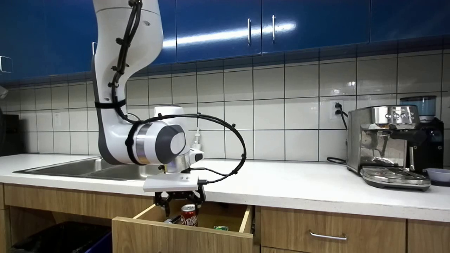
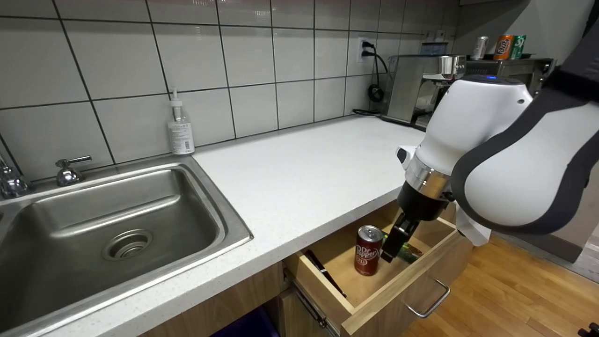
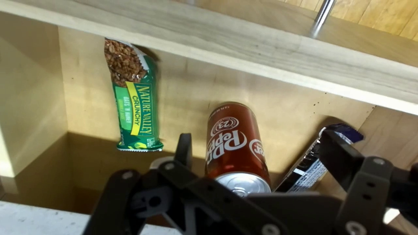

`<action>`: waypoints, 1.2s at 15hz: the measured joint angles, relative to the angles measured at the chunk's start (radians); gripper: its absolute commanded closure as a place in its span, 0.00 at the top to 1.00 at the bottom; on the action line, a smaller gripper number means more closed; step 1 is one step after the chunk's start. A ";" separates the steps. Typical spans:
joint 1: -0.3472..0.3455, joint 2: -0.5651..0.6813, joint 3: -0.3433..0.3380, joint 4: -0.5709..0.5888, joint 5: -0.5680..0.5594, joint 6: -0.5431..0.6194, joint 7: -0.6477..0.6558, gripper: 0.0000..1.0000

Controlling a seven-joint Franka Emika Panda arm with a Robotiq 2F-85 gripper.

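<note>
In the wrist view one smooth metal can [image 3: 233,140], a dark-red cylinder with white Dr Pepper lettering turned upside down and a silvery top, stands upright just right of centre, inside a pale, grained wooden drawer [image 3: 209,36]. The drawer also holds one flat, glossy green bar [image 3: 138,111] with a serrated end, at left, and one dark, shiny packet [image 3: 307,164] at lower right. The black tool [image 1: 182,210], its two jointed fingers [image 3: 185,150] spread apart, hangs near the can, below the smooth white tabletop [image 1: 281,182] in an exterior view.
</note>
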 measured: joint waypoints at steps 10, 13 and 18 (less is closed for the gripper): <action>-0.009 -0.005 0.026 -0.004 0.030 -0.003 0.004 1.00; -0.036 -0.015 0.075 -0.012 0.070 -0.004 0.004 1.00; -0.088 -0.042 0.143 -0.036 0.135 -0.023 0.002 1.00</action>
